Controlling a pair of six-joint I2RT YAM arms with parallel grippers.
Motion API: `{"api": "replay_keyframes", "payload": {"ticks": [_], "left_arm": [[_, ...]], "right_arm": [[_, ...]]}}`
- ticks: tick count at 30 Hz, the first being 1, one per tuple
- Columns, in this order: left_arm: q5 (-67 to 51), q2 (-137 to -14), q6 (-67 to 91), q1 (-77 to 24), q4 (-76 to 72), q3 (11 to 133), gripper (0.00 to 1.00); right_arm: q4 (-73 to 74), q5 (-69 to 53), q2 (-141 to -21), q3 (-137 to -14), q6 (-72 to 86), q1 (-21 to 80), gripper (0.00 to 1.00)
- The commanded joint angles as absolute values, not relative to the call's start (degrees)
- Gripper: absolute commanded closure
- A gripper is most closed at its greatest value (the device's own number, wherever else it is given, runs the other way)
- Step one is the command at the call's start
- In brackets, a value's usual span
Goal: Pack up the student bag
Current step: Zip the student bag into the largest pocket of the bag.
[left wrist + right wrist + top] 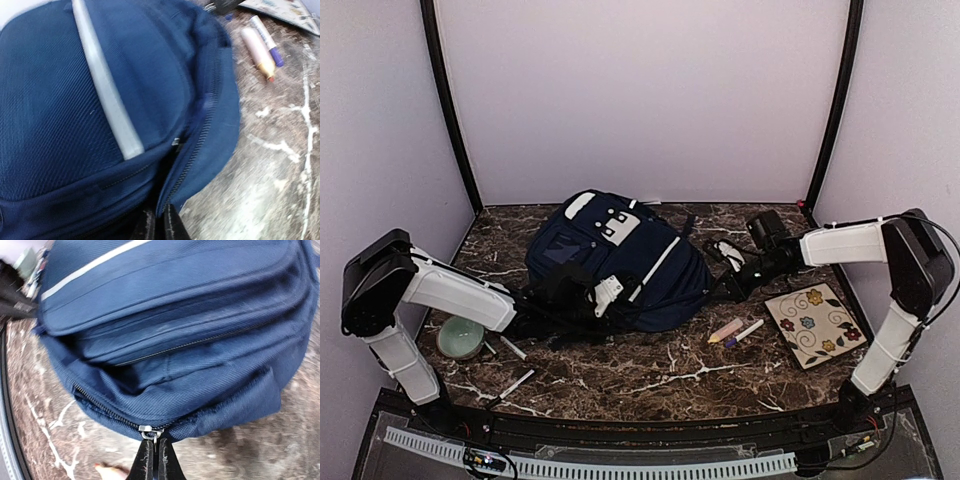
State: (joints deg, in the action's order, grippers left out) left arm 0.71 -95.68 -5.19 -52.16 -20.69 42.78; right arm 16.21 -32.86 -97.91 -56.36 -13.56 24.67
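The student bag [620,265] lies mid-worktop [650,375], long axis slanting from far left to near right. My right jaws pinch the zipper pull [149,431] at its right end; the left jaws grip fabric at the opposite edge, so I judge the zip runs leftward.

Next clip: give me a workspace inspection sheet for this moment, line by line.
Surface: dark marbled table, white veins.
Job's things: student bag lying centre, one compartment gaping.
Clutter: green bowl, pink marker, flowered tile, white pen.
End effectors: right end effector shut on zipper pull; left end effector shut at the bag's zip seam.
Cables: thin black cable beside the right arm.
Surroundings: pale walls, black corner posts.
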Motion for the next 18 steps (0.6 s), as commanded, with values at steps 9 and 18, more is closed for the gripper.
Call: {"api": "replay_keyframes", "payload": {"ticks": [9,18], "left_arm": [[2.92,-80.34,-5.94,-55.01,-12.31,35.77,0.62],[-5.7,-76.08,-6.61,-59.89,-14.51,38.78,0.57]], "right_arm": [[20.32,-39.69,-97.66,-64.47,-9.53,39.79,1.0],[20.29,-41.26,-99.44,-65.63,-7.95,40.87,1.0]]}}
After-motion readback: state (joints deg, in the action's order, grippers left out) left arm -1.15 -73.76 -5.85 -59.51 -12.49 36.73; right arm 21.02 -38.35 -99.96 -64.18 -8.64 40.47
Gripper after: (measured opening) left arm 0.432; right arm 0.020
